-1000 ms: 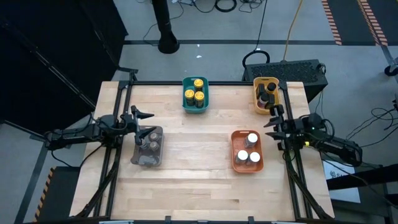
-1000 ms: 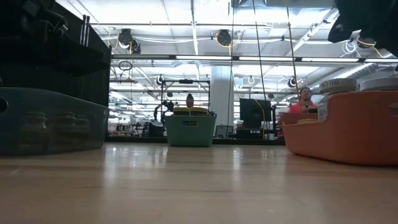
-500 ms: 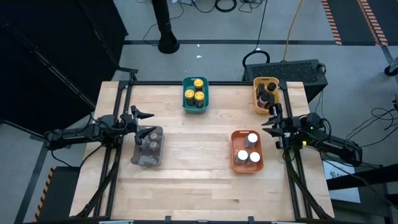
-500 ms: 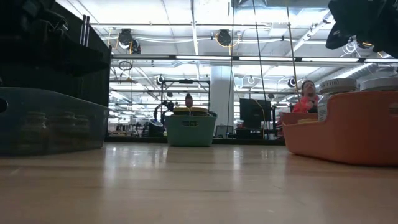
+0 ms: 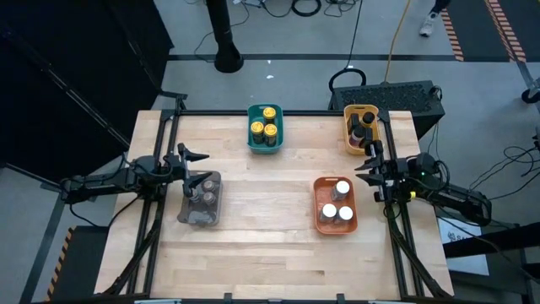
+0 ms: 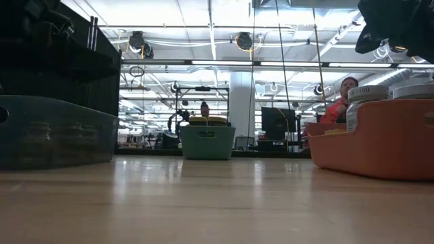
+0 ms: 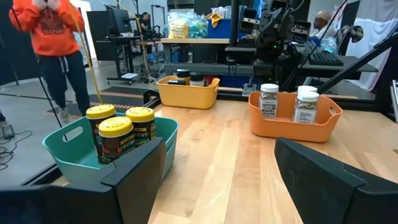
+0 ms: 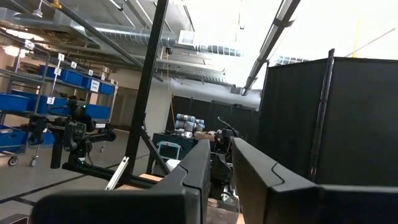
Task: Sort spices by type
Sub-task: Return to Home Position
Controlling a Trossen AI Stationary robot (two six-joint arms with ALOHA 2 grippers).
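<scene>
Twelve jars are sitting sorted in four trays on the pale wooden surface (image 5: 270,249). Three yellow-topped jars (image 5: 269,112) are standing in the teal tray (image 5: 264,148) at the far middle. Three white-topped jars (image 5: 342,187) are filling the orange tray (image 5: 336,229) on the right. Three grey-brown jars (image 5: 208,200) are resting in the grey tray (image 5: 198,216) on the left. The slim black jars (image 5: 358,133) are standing in the yellow tray (image 5: 349,127) at the far right corner; their count is hard to read there.

The left gripper (image 7: 221,144) is hanging at the left edge, just beside the grey tray, its fingers standing wide apart and holding nothing. The right gripper (image 8: 222,144) is hovering at the right edge between the yellow and orange trays, its fingers showing only a thin gap and gripping nothing.

Cables are trailing over the grey floor around the surface, and a black box (image 5: 396,91) is sitting behind the yellow tray. Beyond, strip lights are glowing over a workshop hall, where a person in an orange hoodie (image 7: 53,37) is standing past the trays
</scene>
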